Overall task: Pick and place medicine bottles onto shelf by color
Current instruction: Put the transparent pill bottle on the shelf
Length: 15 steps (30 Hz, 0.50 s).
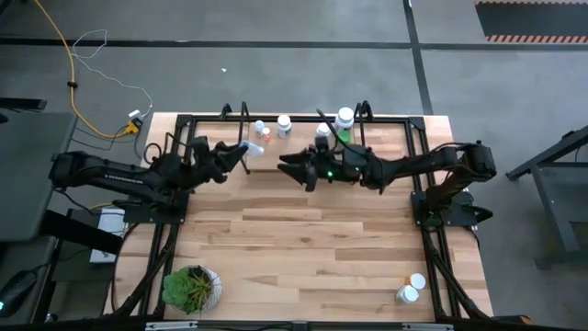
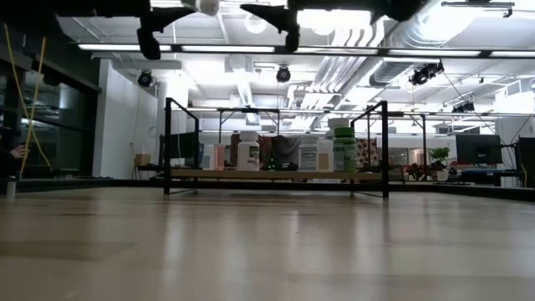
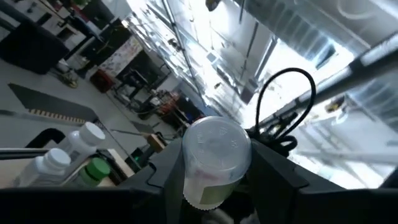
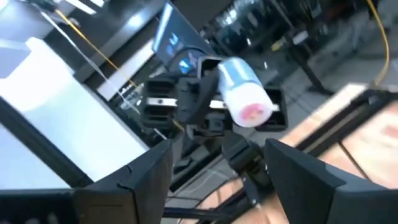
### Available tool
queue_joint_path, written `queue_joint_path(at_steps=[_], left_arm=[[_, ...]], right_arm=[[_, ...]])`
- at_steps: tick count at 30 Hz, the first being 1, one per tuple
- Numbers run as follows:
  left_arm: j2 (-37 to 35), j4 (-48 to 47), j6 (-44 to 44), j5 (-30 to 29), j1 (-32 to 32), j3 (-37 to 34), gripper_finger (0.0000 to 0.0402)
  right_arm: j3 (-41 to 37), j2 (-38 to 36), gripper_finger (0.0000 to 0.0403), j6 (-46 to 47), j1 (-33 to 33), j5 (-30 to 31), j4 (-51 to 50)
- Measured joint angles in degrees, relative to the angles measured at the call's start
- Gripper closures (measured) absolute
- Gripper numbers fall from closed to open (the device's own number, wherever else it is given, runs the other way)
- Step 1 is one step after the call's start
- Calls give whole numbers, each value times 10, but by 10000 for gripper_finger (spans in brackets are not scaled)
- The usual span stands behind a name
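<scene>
My left gripper [image 1: 241, 152] is shut on a white medicine bottle [image 3: 214, 152], which hangs high above the table just in front of the shelf [image 1: 211, 118]. The low view shows this bottle [image 2: 205, 7] at the top edge. My right gripper [image 1: 292, 167] is open and holds nothing. It hangs close to the right of the bottle at about the same height and faces it; its fingers [image 4: 149, 177] frame the bottle [image 4: 245, 93] from a distance. Several white [image 1: 283, 125], green [image 1: 342, 136] and orange [image 1: 265, 135] bottles stand upright on the shelf board [image 2: 276, 174]. My left gripper pinches the white bottle's body [image 3: 186, 186] between its two fingers, one on either side. The bottle is lifted clear of the table and shelf. It lies tilted, with one round end [image 4: 252, 112] sticking out past the fingers toward the right gripper.
A green potted plant [image 1: 191, 287] stands at the table's near left corner. Two white bottles [image 1: 410, 289] stand at the near right corner. The bare wooden middle of the table [image 1: 303, 239] gives free room. The shelf's black posts [image 2: 384, 146] rise at the far edge.
</scene>
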Motion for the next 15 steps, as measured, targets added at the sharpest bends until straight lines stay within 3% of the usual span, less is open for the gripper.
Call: queue_joint_path(at_steps=[5, 15], left_arm=[[32, 20, -20, -25, 0, 27, 270], [63, 20, -80, -52, 1, 71, 270]], right_arm=[[55, 0, 158, 64, -15, -6, -94], [73, 0, 158, 155, -33, 13, -88]])
